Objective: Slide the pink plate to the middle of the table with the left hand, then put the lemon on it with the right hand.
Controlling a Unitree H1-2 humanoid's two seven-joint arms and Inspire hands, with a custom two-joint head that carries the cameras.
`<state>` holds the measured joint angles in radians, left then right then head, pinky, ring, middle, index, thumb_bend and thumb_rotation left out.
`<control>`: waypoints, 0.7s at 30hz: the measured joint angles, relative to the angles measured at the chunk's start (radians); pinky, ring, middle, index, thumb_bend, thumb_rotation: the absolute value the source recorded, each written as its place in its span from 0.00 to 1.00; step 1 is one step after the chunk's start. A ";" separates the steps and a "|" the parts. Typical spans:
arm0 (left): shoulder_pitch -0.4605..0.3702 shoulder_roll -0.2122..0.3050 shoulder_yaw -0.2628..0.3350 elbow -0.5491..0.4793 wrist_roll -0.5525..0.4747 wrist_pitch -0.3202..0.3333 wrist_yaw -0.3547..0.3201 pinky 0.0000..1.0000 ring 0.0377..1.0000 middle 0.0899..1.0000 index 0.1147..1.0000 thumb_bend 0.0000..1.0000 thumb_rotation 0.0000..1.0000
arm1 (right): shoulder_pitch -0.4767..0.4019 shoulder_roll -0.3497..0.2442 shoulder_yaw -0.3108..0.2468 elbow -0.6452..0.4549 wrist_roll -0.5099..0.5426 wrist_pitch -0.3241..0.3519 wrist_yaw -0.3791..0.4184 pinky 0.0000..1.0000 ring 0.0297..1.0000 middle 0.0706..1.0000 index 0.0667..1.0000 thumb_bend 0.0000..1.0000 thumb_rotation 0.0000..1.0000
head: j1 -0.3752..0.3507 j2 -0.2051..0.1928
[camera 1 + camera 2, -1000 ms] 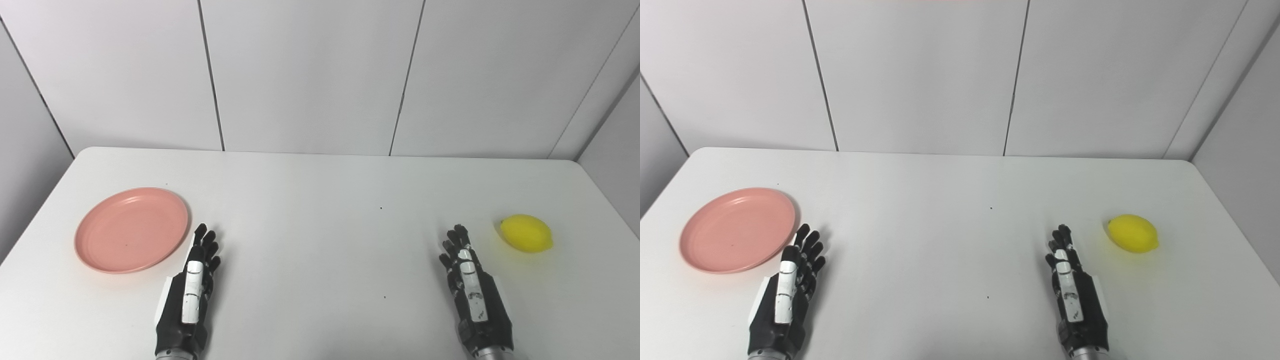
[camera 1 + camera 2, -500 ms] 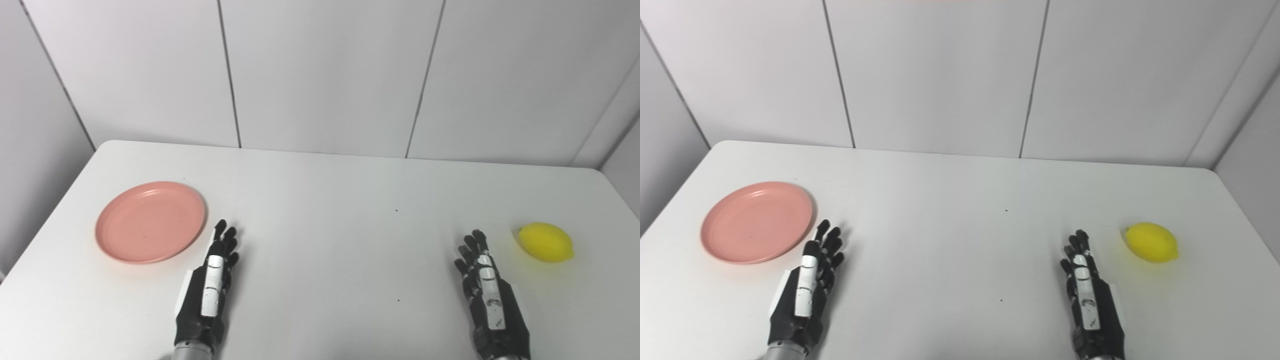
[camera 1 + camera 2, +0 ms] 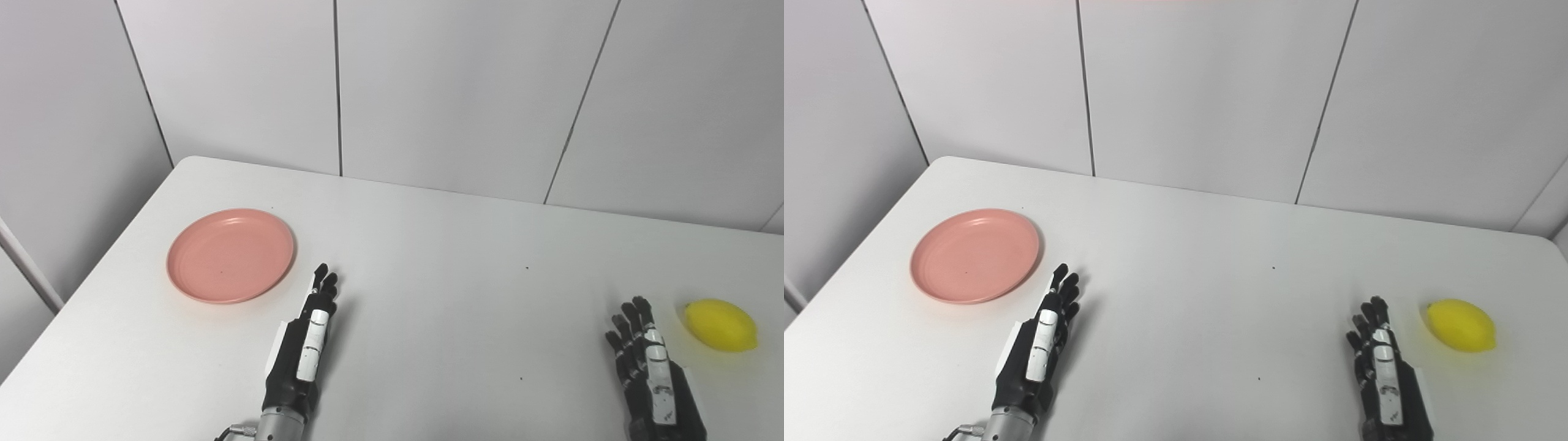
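Bare table (image 3: 465,318) lies between the pink plate (image 3: 230,255) and lemon (image 3: 720,325), nothing standing between them.

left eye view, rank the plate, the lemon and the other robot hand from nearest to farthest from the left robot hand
From the left robot hand:
1. Plate, just ahead and to its left, not touching.
2. Right robot hand, across the table on the right.
3. Lemon, farthest, past the right robot hand near the right edge.
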<state>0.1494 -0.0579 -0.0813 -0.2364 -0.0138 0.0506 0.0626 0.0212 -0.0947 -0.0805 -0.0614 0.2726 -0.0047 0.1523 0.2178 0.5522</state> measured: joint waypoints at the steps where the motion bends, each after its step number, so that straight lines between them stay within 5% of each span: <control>1: -0.001 -0.001 -0.002 0.006 0.001 -0.006 0.002 1.00 1.00 0.98 0.99 0.67 1.00 | -0.004 -0.004 -0.002 0.006 0.003 0.000 0.005 1.00 1.00 1.00 1.00 0.67 0.89 | 0.011 -0.006; 21: -0.006 -0.011 -0.033 0.045 0.006 -0.060 0.043 1.00 0.99 0.96 0.97 0.65 1.00 | -0.009 -0.022 -0.022 0.019 0.043 0.000 0.037 1.00 1.00 1.00 1.00 0.59 0.92 | 0.077 -0.038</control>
<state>0.1437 -0.0685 -0.1144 -0.1914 -0.0074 -0.0092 0.1052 0.0119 -0.1163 -0.1027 -0.0426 0.3156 -0.0048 0.1892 0.2945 0.5139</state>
